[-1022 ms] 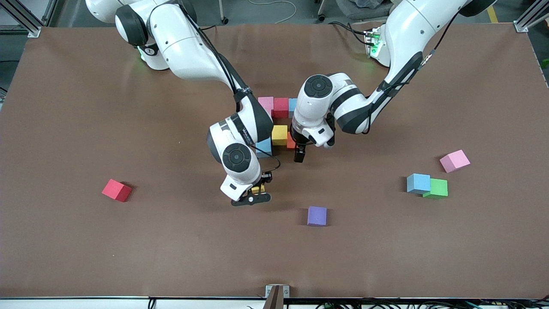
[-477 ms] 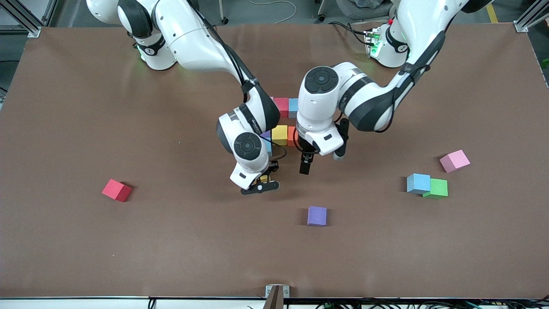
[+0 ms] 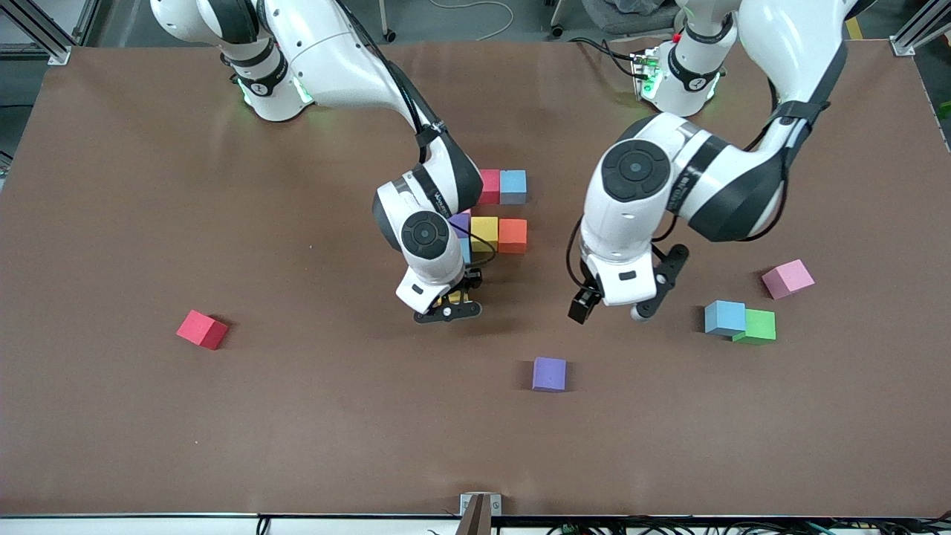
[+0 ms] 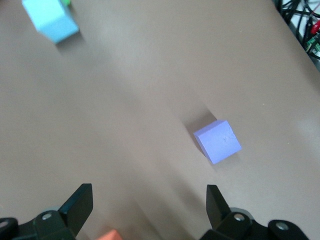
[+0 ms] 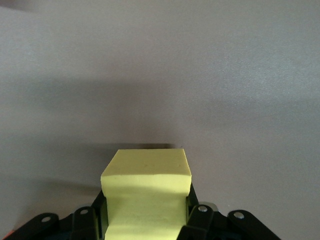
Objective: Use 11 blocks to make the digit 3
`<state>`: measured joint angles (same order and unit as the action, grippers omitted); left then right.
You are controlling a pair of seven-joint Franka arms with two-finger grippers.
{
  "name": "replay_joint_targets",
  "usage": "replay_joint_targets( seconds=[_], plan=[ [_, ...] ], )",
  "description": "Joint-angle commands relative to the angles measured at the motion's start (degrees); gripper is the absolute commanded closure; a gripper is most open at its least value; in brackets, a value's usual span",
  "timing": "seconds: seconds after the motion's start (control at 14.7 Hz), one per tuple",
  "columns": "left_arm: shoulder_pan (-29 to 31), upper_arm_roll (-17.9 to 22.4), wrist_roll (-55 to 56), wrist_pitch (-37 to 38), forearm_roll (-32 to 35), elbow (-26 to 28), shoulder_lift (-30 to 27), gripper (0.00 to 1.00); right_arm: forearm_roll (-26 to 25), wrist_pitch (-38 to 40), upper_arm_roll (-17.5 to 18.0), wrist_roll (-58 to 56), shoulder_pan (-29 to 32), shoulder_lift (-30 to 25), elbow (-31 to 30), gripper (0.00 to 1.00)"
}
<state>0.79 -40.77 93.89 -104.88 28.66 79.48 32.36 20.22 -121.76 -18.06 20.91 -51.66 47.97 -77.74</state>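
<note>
Brown and matte, the counter (image 3: 223,446) carries your half-built digit 3 (image 3: 494,215) in its middle: a red block (image 3: 489,186) and a light blue block (image 3: 513,186) in the row nearer the robots' bases, then purple (image 3: 460,222), yellow (image 3: 484,232) and orange (image 3: 513,235) in the next row toward the camera, with another light blue cube mostly hidden under the right arm's wrist.

Your right end effector (image 3: 448,306) is clamped on a yellow block (image 5: 146,192), held over bare counter just at the camera-side edge of the figure. To do this step well, line the cube square with the placed rows, lower it flat, and close the gap without nudging neighbours; release only when it sits flush.

Your left end effector (image 3: 608,308) hangs with its fingers spread wide and empty, over open counter toward the left arm's end. A loose purple block (image 3: 549,374) lies nearer the camera. Farther toward that end sit a light blue cube (image 3: 724,317) touching a green cube (image 3: 758,325), one of them its likely next pick, and a pink cube (image 3: 787,279). A red cube (image 3: 202,329) lies alone toward the right arm's end.
</note>
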Motion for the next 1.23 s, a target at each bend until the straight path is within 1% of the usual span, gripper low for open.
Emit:
replay_joint_targets(
  seconds=[0.0,0.34,0.61,0.75,0.95,1.16],
  plan=[
    [3.0,0.0,-7.8,3.2,-0.8,-1.3,-2.2,0.0,0.5,-3.0,0.0,2.0,-1.0,-2.6,-5.2,1.0],
    [8.3,0.0,-22.8,4.8,-1.0,-2.0,-2.7,0.0,0.5,-3.0,0.1,4.3,-2.0,-2.4,-5.4,1.0],
    [11.4,0.0,-37.5,4.8,-1.4,-2.7,-2.4,0.0,0.5,-2.9,0.0,4.8,-2.4,-2.5,-5.8,1.0],
    [11.5,0.0,-43.6,4.7,-2.6,-2.7,-1.8,0.0,0.5,-3.0,0.0,4.9,-2.8,-2.4,-6.0,1.0],
    [11.3,0.1,-48.6,4.6,-3.4,-4.7,1.5,0.0,0.5,-3.0,0.0,4.9,-2.8,-2.4,-6.0,1.0],
    [11.0,0.1,-52.7,2.7,-3.3,-5.0,3.9,0.0,0.5,-3.7,0.0,5.5,-3.0,-2.4,-5.9,1.0]
  ],
)
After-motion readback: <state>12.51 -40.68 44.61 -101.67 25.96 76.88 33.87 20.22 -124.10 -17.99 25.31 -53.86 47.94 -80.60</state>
